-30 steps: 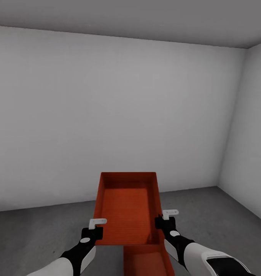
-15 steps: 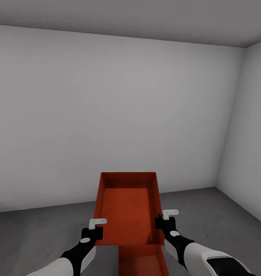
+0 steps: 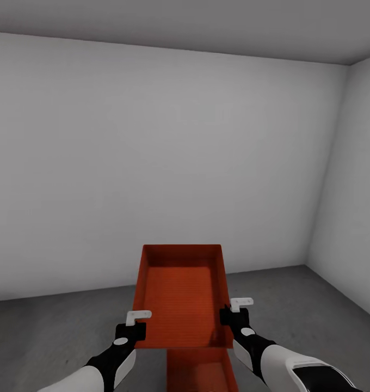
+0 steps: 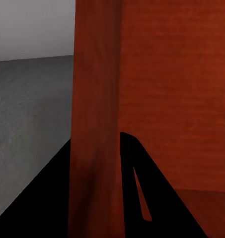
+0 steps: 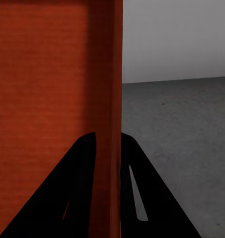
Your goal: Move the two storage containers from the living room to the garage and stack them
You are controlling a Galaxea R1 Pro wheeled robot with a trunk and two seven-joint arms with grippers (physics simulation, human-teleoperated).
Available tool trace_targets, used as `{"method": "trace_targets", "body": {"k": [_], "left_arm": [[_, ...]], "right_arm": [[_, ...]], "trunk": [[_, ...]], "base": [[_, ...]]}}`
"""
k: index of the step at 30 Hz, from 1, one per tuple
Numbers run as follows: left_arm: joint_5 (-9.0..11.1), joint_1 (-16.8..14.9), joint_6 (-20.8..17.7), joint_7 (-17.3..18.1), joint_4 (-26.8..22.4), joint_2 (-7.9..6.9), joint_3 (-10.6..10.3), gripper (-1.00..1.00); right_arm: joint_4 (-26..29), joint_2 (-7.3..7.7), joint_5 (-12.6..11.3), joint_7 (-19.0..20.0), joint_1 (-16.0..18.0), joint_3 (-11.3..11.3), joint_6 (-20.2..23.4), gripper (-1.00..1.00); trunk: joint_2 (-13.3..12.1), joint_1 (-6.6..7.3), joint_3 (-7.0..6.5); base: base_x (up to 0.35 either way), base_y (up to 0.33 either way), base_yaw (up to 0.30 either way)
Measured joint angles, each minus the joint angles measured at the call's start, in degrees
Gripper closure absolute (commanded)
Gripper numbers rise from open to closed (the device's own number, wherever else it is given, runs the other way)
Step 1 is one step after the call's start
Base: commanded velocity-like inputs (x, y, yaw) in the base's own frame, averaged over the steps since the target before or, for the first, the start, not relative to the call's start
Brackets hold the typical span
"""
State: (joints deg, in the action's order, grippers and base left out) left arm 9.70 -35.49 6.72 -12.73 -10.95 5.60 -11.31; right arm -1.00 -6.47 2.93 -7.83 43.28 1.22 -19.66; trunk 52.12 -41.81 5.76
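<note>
Both grippers, left (image 3: 135,322) and right (image 3: 234,310), pinch the upper box's (image 3: 180,294) side walls. Judged: centre it over the lower box (image 3: 198,370) at 6 o'clock, lower level.

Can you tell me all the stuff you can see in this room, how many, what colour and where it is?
held storage container: one, red-orange, open top, carried in front of the robot between both arms
lower storage container: one, red-orange, on the floor beneath the held one, partly hidden
floor: one, dark grey, underfoot
walls: two, white, ahead and at right
ceiling: one, grey, overhead
left gripper: one, black and white, jaws clamped on the held container's left wall
right gripper: one, black and white, jaws clamped on its right wall
</note>
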Motion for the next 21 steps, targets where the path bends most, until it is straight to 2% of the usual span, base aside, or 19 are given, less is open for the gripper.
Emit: {"method": "trace_targets", "body": {"k": [21], "left_arm": [[0.0, 0.0, 0.0, 0.0, 0.0, 0.0, 0.0, 1.0]], "right_arm": [[0.0, 0.0, 0.0, 0.0, 0.0, 0.0, 0.0, 1.0]], "trunk": [[0.0, 0.0, 1.92]], "base": [[0.0, 0.0, 0.0]]}}
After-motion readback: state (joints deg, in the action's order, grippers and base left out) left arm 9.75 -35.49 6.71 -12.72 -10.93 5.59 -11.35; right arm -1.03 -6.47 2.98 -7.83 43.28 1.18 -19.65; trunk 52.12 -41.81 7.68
